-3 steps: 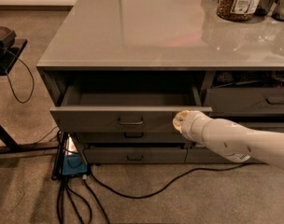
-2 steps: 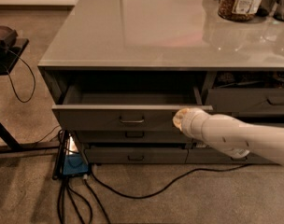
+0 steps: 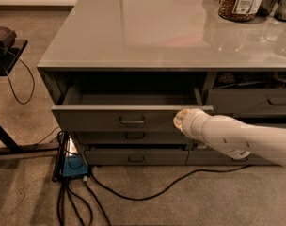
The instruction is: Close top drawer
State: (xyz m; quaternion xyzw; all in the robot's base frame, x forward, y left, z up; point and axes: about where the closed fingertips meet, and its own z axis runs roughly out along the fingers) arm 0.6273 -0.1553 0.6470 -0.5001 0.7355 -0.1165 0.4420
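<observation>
Glossy, smooth countertop [image 3: 147, 27]; matt grey metal top drawer [image 3: 96, 121]; gripper [image 3: 178, 120], smooth pale plastic, at drawer front's rt end.

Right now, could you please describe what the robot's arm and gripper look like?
The arm is a thick, smooth, cream-white tube with a ringed collar near the wrist. The gripper, at the front of the top drawer and right of its pull, shows only as a pale rounded tip. No cables show on the arm.
</observation>
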